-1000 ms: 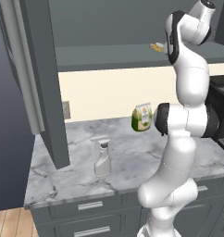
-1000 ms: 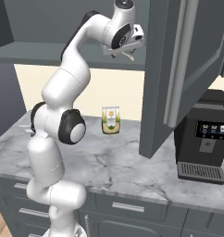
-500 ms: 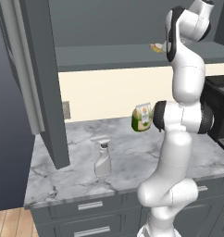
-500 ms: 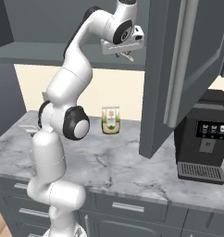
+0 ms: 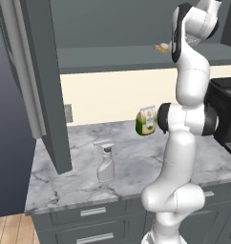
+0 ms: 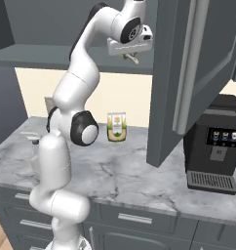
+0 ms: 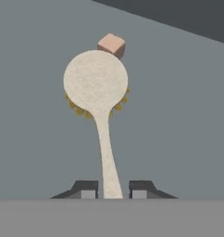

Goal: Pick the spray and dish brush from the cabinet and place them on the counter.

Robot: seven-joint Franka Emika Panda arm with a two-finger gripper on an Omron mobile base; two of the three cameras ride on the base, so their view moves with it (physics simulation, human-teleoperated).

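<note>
My arm is reaching high up into the open cabinet (image 5: pixel 41 86). In my hand view I look down on the dish brush (image 7: pixel 97 85), which lies flat on the grey shelf (image 7: pixel 35 139). Its round cream head is far from my hand, with yellow bristles poking out at the edge and a small tan block at the top. Its thin handle runs straight back to me and goes right between my two finger tips. The gripper (image 7: pixel 113 190) is nearly closed, with one dark tip on each side of the handle. The handle is not pinched yet, as a small gap at each side shows between it and the tips.

From the left base view I can see the brush head (image 5: pixel 161 47) sticking out on the shelf just beside my hand.

The spray (image 5: pixel 106 162) stands upright on the counter (image 5: pixel 65 181), well apart from my gripper and low below it. A green and cream pouch (image 6: pixel 117 127) stands near the back wall. A black coffee machine (image 6: pixel 215 144) sits on the counter to the right.
</note>
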